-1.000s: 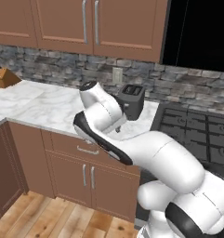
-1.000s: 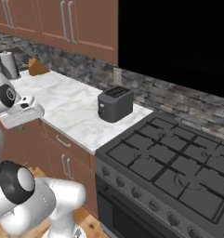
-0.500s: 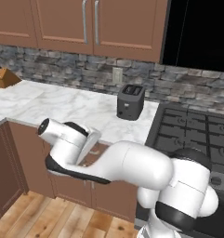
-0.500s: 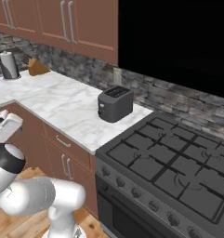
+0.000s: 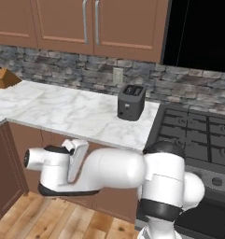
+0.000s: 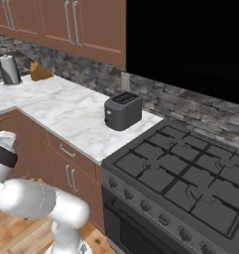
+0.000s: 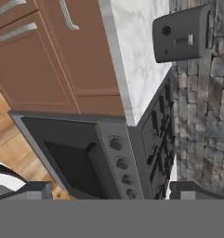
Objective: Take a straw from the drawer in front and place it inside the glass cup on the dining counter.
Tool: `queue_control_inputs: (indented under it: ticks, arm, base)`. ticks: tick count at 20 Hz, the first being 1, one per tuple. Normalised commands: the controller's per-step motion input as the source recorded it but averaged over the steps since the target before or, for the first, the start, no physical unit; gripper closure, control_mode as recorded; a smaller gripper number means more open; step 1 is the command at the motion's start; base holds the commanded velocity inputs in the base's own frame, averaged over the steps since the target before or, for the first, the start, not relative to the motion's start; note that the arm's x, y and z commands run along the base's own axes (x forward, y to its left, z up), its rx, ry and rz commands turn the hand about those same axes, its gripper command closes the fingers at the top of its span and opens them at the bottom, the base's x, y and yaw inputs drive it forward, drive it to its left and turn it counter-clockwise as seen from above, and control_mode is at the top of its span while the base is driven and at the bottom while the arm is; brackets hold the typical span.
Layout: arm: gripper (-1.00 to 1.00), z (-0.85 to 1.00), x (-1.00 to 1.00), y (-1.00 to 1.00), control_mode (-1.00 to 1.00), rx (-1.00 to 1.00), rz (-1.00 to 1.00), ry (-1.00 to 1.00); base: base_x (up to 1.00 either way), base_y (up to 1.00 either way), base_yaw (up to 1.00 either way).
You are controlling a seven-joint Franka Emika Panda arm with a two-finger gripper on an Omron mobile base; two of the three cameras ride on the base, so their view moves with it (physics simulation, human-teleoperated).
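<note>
Straw: presumably inside drawer (image 6: 60, 147), which is shut, front flush under worktop (image 6: 66, 116) edge, left of stove (image 6: 180, 178). Jaws released, spread wide, nothing between; fingertips (image 7: 36, 189) low beside cabinet front. Hand cam looks along cabinet face toward stove and toaster (image 7: 181, 32), not at drawer. Drawer handle (image 7: 69, 16) sits far off jaw axis, at upper left of hand view, long axis parallel to worktop edge. Judgement: wrist must swing round to face the handle before any pull.

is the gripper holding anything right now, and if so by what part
Nothing is held. In the hand view the gripper is open, its fingertips standing wide apart with only the stove and the cabinet front farther off between them.
</note>
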Motion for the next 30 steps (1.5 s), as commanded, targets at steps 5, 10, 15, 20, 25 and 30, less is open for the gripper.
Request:
queue_control_inputs:
  ticks: [5, 10, 15, 20, 25, 30]
  arm:
    - [-1.00, -0.43, 0.25, 0.07, -1.00, -0.15, 0.01, -0.25]
    - [-1.00, -0.36, 0.44, 0.00, -1.00, -0.13, 0.01, -0.13]
    - [-1.00, -0.26, 0.63, 0.00, -1.00, -0.09, 0.06, 0.00]
    - [-1.00, -0.27, 0.63, 0.00, -1.00, -0.04, 0.12, 0.00]
    - [-1.00, -0.38, 0.63, 0.00, -1.00, -0.04, 0.15, 0.00]
    - [-1.00, -0.41, 0.48, 0.00, -1.00, -0.05, 0.12, 0.00]
  base:
    - [0.00, 0.00, 0.00]
    - [0.00, 0.00, 0.00]
    - [0.00, 0.00, 0.00]
    - [0.00, 0.00, 0.00]
    - [0.00, 0.00, 0.00]
    - [0.00, 0.00, 0.00]
